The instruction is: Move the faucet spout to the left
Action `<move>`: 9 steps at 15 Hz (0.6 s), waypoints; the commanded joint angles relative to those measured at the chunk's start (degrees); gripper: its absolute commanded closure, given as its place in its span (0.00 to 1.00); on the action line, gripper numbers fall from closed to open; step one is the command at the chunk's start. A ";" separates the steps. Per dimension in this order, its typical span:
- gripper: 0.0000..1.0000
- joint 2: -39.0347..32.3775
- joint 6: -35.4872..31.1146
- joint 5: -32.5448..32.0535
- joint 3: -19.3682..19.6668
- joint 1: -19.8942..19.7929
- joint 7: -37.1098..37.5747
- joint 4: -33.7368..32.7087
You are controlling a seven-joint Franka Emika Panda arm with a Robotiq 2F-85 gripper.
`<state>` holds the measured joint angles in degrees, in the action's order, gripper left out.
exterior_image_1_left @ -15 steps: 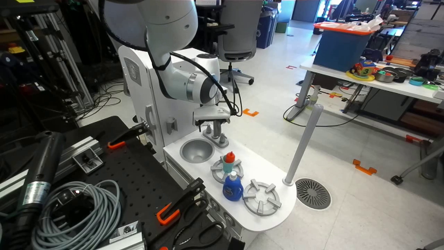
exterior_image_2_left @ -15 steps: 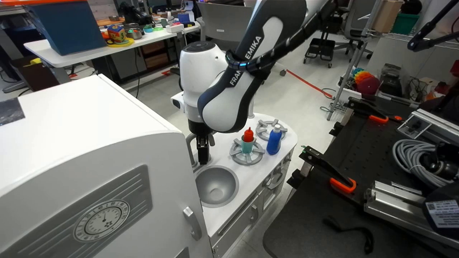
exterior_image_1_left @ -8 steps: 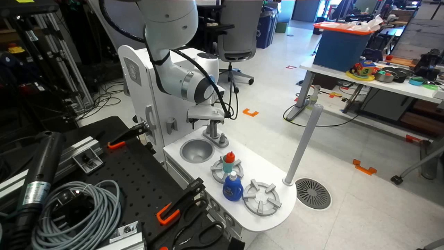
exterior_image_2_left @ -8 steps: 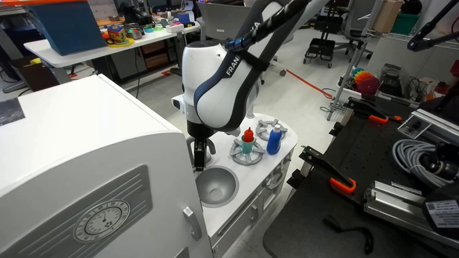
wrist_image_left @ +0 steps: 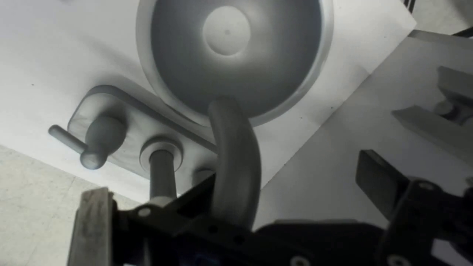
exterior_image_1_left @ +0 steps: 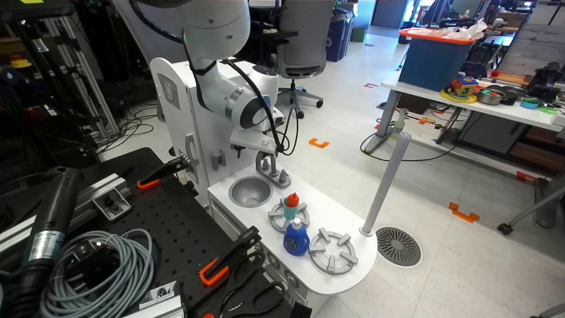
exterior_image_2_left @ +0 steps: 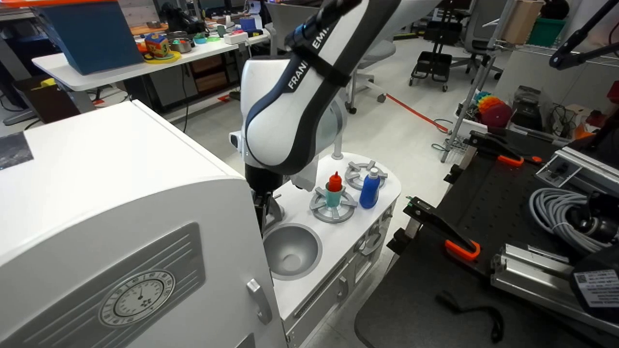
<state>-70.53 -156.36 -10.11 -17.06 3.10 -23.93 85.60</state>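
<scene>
The gripper (wrist_image_left: 232, 181), jaws parted, may slip over the curved faucet spout (wrist_image_left: 238, 159) if leftward pressure lands too high.

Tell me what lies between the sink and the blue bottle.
A burner bearing a teal cup, red bottle inside, lies between the sink and blue bottle; both exterior views show it.

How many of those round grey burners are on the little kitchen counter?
2. One burner sits under the teal cup; the other burner is beside the blue bottle, toward the rounded end of the counter. No others look hidden.
</scene>
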 commanded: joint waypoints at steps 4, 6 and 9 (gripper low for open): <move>0.00 0.09 0.29 6.29 -0.08 1.67 8.54 -0.53; 0.00 2.11 -0.72 7.68 2.26 2.47 14.07 1.52; 0.00 6.96 1.42 9.43 6.10 3.88 22.51 7.22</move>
<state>-69.26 -156.36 -3.48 -14.78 4.82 -8.30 86.47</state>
